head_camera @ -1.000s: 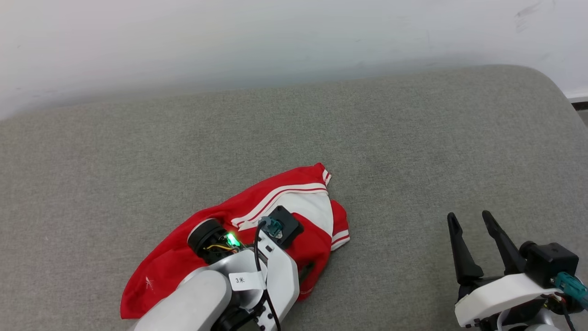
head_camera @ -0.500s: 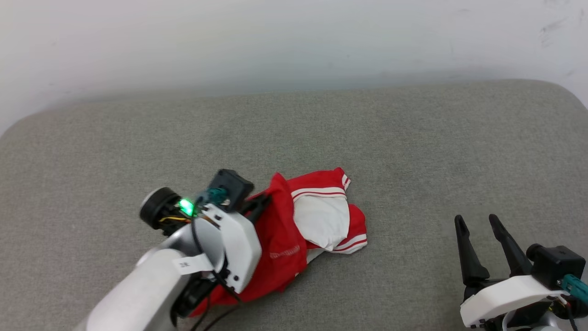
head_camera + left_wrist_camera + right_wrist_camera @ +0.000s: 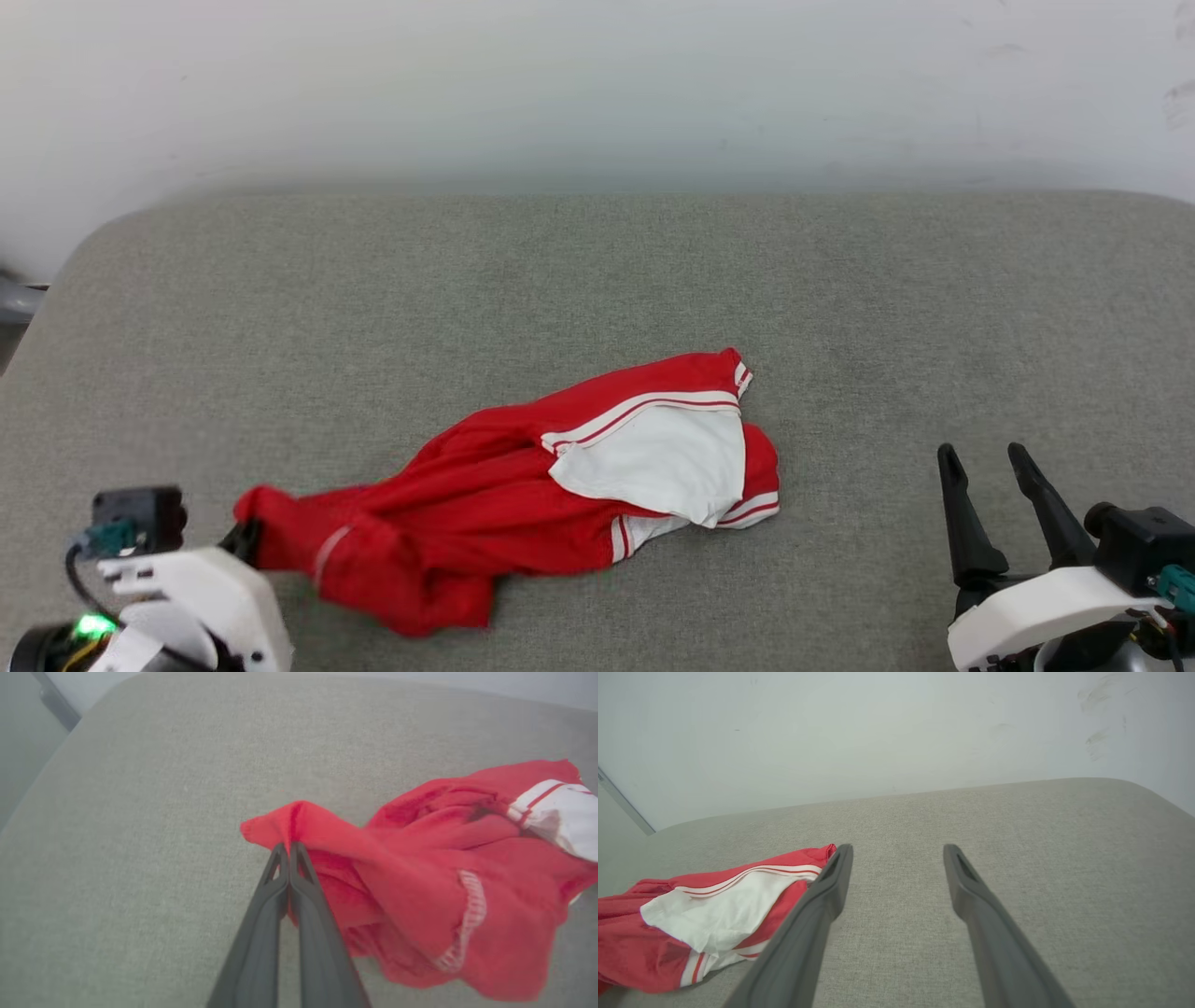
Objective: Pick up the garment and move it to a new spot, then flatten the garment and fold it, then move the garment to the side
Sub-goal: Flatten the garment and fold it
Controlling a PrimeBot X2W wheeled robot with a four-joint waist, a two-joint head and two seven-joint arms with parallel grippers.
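Your left tool (image 3: pixel 288 845) pinches a red edge of the jersey T-shirt (image 3: pixel 485 504), crumpled on the grey padded surface (image 3: pixel 597 280); your right tool (image 3: pixel 982 455) gapes empty. Light and limp, it should bunch: grip hem corners

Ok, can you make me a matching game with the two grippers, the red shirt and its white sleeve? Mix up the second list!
Things:
1. left gripper
2. right gripper
3. garment
4. white sleeve

States:
A. rumpled on the grey surface
B. open, holding nothing
C. lying on top of the red cloth
D. shut on a red edge

Pairs: 1-D, 2-B, 3-A, 4-C
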